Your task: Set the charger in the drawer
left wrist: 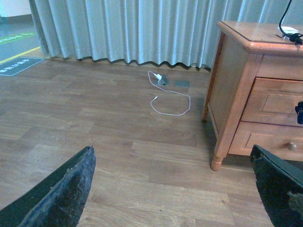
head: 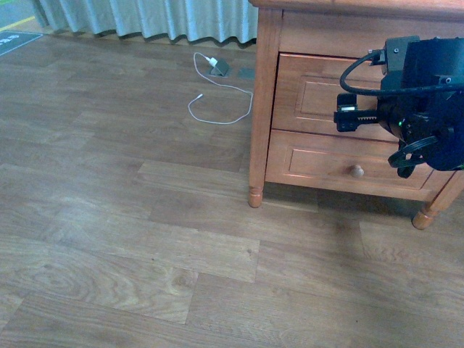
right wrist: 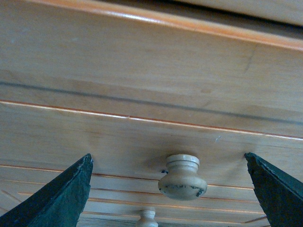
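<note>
A: Looking for the charger (left wrist: 287, 32)?
B: Spotting it up on top of the wooden cabinet (left wrist: 234, 90), lying there as a small white block, with its black cable (left wrist: 284, 14) going up from it; not sitting in any claw
A: Finding the drawer (head: 312, 90) too?
B: Seeing it right under the cabinet top, closed, pushed in flat with the front, sitting above the lower drawer (head: 326, 163)
A: Checking the right claw (right wrist: 168, 158)?
B: Finding it spread wide open and gripping nothing, hanging just in front of the drawer; showing one dark finger (right wrist: 57, 198) on each side of the round pale knob (right wrist: 182, 176), not pinching it
A: Seeing another knob?
B: Peeking at the lower knob (right wrist: 147, 218) just past the first one, small and blurry
A: And checking the left claw (left wrist: 171, 150)?
B: Finding it wide open too, holding nothing, with its two dark tips (left wrist: 61, 194) far apart, hanging over the brown wood floor (left wrist: 109, 123), well apart from the cabinet and from the charger
A: Noticing anything else on the floor?
B: Seeing a white plug (head: 209, 61) lying near the pale curtain (head: 145, 14), with a thin white cord (head: 217, 122) curling over the boards and looping close to the cabinet's side
</note>
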You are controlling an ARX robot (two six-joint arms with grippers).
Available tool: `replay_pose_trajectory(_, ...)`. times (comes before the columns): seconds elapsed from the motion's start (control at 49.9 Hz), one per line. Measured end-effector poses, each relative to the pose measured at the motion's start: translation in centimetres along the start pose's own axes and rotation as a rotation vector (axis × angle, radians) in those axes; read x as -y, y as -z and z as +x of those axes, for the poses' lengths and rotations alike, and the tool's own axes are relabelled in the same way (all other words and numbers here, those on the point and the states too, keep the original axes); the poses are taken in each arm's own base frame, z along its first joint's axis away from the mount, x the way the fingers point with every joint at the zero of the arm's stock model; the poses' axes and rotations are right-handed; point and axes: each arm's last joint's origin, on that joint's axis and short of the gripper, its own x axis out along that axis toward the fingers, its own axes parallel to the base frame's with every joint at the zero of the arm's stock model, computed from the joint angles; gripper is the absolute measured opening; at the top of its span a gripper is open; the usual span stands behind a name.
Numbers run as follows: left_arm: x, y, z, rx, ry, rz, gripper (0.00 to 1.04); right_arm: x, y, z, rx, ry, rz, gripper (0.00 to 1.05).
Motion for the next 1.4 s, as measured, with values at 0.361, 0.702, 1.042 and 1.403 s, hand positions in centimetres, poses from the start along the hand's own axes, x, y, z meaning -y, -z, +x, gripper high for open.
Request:
replay_pose_trajectory(0.361, 0.0, 0.0, 0.0, 0.000, 0.000, 0.000, 0.99, 0.0, 0.4, 0.3, -0.009, 0.014, -0.001, 0.97)
replay_pose_trajectory(0.702, 0.0, 0.0, 0.0, 0.000, 0.000, 0.000, 0.99, 0.3, 0.3, 0.4, 0.014, 0.041, 0.006, 0.60)
replay_pose_trajectory(1.042, 0.0, 0.0, 0.0, 0.000, 0.000, 0.000, 0.99, 0.6, 0.7, -0.1, 0.014, 0.030, 0.008, 0.23)
replay_pose_trajectory(1.403, 0.0, 0.0, 0.0, 0.000, 0.000, 0.000, 0.99, 1.7, 2.2, -5.5, -0.027, -0.040, 0.065, 0.22)
